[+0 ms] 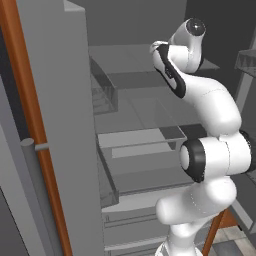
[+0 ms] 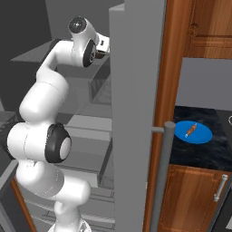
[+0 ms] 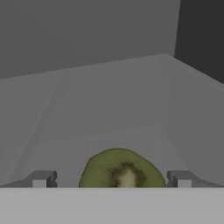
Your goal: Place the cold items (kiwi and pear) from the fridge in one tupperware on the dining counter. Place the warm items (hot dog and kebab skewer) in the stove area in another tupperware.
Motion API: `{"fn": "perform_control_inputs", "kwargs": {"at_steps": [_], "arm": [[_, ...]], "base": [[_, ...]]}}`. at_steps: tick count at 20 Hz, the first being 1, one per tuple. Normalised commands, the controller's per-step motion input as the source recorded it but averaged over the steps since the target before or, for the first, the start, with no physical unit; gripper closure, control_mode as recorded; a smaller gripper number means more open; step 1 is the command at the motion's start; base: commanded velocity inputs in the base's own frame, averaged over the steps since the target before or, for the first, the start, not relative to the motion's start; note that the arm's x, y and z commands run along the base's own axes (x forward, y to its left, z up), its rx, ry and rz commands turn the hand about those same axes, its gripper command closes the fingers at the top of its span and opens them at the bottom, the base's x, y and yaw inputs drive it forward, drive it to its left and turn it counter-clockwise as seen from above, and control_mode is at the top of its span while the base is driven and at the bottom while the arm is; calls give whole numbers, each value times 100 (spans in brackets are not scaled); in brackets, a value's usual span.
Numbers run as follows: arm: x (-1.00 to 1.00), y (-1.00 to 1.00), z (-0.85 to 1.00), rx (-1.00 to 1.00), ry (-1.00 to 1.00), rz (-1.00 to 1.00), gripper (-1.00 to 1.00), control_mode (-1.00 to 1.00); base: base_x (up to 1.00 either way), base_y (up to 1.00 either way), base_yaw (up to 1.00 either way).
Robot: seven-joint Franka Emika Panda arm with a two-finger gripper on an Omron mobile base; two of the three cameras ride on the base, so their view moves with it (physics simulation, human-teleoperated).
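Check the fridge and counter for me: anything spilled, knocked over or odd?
Nothing stands out. The kiwi lies cut face up on the fridge shelf, between the open fingers, untouched. On the counter to the right, the skewer rests flat on its blue plate. No spill shows.

The arm (image 1: pixel 210 150) rises, elbow bent, reaching forward and high. The gripper (image 3: pixel 111 179) has its jaws spread wide, holding nothing.

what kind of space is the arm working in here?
A kitchen, most likely, with the arm reaching into an open fridge: grey fridge shelves, a cut kiwi lying on one, and wood cabinets under a dark counter holding a blue plate.
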Motion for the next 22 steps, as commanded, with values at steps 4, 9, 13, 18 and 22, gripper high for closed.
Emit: {"fn": "perform_control_inputs", "kwargs": {"at_steps": [4,9,13,18,22], "arm": [[2,0,-27,0,0,0,-100,-100],[21,0,-31,0,1,0,-100,-100],[34,0,-33,0,0,0,100,-100],[17,0,-28,0,0,0,100,-100],[-37,0,-4,0,-13,0,100,-100]], "base": [[0,0,0],[0,0,0],[0,0,0],[0,0,0],[0,0,0]]}}
